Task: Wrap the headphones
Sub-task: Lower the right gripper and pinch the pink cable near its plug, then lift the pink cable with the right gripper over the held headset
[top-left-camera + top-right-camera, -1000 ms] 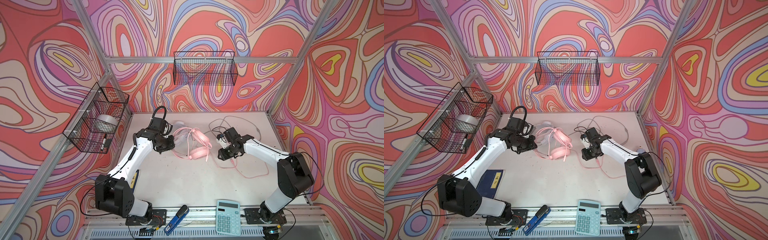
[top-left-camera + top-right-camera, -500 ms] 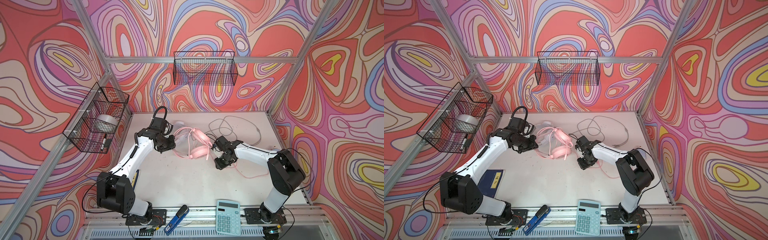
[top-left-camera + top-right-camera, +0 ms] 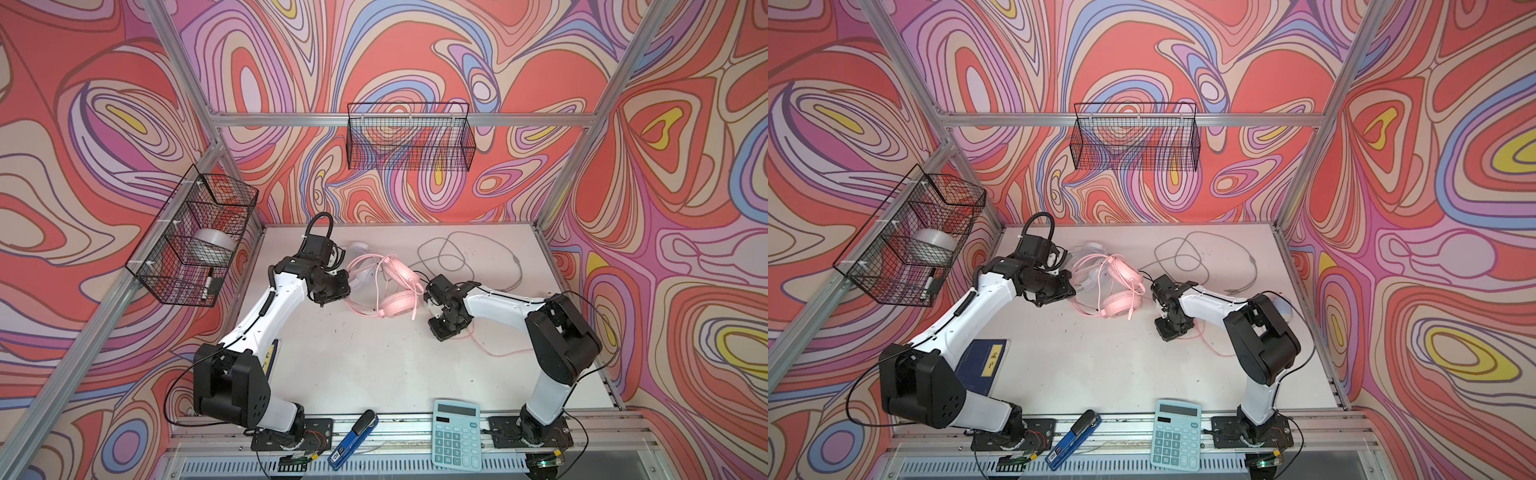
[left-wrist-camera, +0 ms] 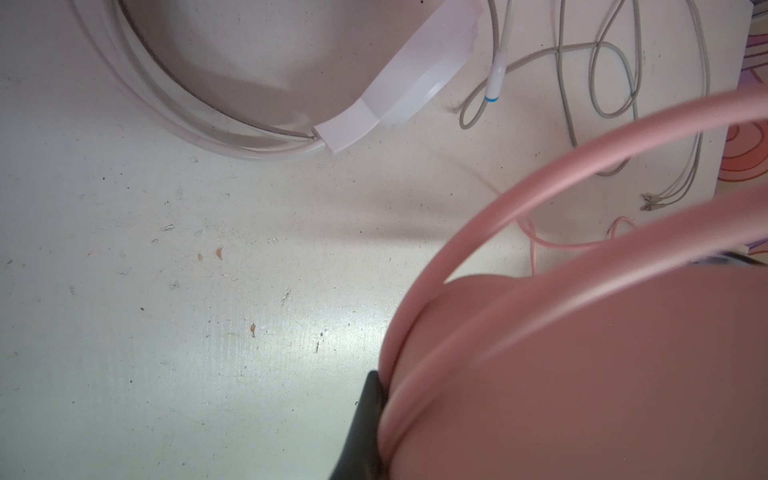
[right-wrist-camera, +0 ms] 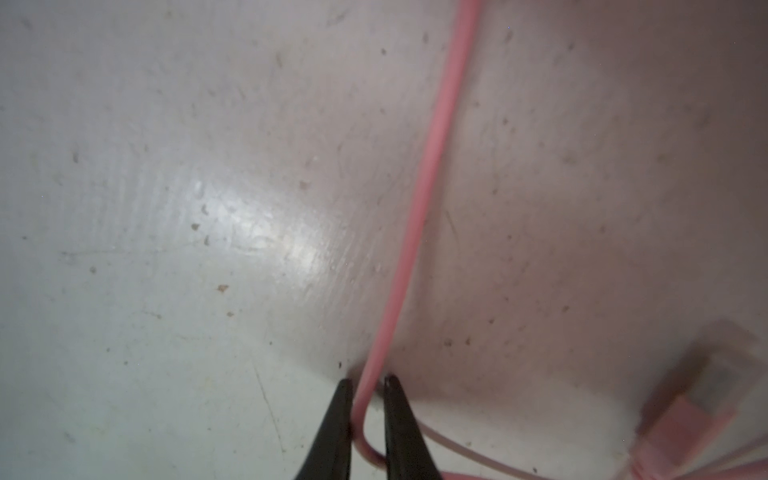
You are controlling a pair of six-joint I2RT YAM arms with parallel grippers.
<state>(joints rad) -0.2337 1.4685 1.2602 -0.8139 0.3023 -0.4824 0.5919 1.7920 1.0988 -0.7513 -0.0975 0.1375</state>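
Right end effector [image 5: 368, 384] pinches the pink cord [image 5: 419, 199] low at the tabletop [image 3: 374, 365]. The pink headset [image 3: 397, 301] lies just beside it, toward the left arm. Left end effector [image 3: 345, 287] is clamped on its band. The cord runs lengthwise away from the right tips, so the right arm is nearer the slack.

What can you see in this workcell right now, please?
pink headphones: 1, pink, table centre
white headphones: 1, white, behind pink pair, partly hidden
grey cord: 1, grey, looped back right
pink cord: 1, pink, trailing by right arm
wire baskets: 2, black, back and left walls
tape roll: 1, whitish, left basket
marker: 1, black, left basket
book: 1, dark blue, under left arm
stapler: 1, blue, front rail
calculator: 1, light blue, front rail
left gripper: 1, black, shut on pink headphones
right gripper: 1, black, shut on pink cord
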